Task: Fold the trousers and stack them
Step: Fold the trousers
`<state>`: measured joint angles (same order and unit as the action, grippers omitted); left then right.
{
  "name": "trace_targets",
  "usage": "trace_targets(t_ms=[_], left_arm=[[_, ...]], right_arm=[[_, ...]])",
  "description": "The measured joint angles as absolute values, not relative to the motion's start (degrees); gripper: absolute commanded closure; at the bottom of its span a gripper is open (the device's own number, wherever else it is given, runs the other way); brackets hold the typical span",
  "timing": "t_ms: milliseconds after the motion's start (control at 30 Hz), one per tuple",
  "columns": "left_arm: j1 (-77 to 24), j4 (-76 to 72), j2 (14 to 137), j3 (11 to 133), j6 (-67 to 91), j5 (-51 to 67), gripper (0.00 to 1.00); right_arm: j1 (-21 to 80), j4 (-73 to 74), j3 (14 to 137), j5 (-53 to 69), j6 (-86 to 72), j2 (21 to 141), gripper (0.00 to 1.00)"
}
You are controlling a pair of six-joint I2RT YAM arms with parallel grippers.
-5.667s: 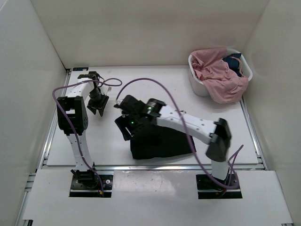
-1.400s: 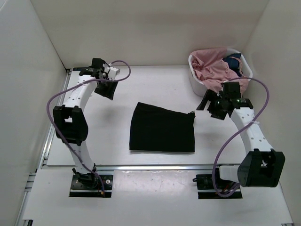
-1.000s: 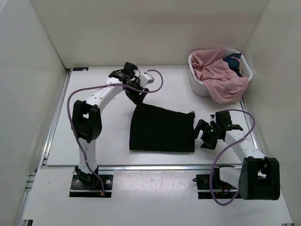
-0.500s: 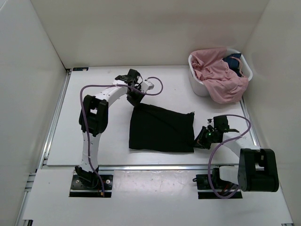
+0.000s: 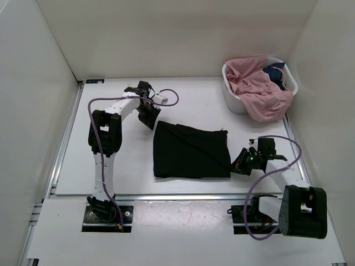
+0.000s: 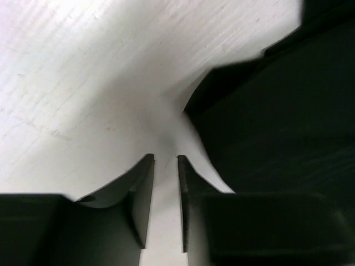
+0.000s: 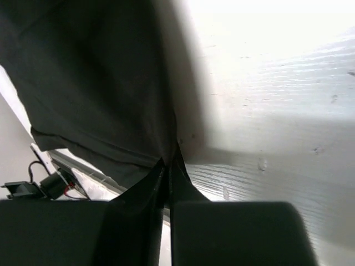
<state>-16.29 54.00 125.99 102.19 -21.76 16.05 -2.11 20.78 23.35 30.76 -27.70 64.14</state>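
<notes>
Both pincers low beside black trousers [image 5: 192, 151], only the right one touching.

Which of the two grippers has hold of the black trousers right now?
The right gripper, pinched shut on the black trousers' near-right edge. The left gripper sits beside the far-left corner, fingers slightly apart over bare table, holding nothing.
</notes>
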Motion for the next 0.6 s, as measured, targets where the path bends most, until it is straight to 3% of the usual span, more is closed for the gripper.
trace_targets(t_ms=[67,100,200,467,600], left_arm=[[-16.29,54.5,126.58,102.17,-22.09,16.16,0.6],[-16.29,54.87,126.85,102.17,-22.22,16.34,0.57],[-16.29,55.44,127.24,102.17,-22.48,16.62,0.57],[-15.44,57.45,126.58,102.19,-22.65,16.6,0.56],[-13.19,59.07,122.93,101.89,-22.15,13.98,0.45]], right_arm=[[-2.24,21.26,23.35,30.61,-27.59,64.49,0.74],[-2.24,21.28,23.35,30.61,-27.51,64.79,0.57],[-2.24,22.17,23.4,30.59,-26.79,65.39,0.38],[-2.24,32.67,30.81,27.51,-22.41,64.25,0.14],[-2.37,39.29,40.34,23.62,-20.12,63.26,0.01]])
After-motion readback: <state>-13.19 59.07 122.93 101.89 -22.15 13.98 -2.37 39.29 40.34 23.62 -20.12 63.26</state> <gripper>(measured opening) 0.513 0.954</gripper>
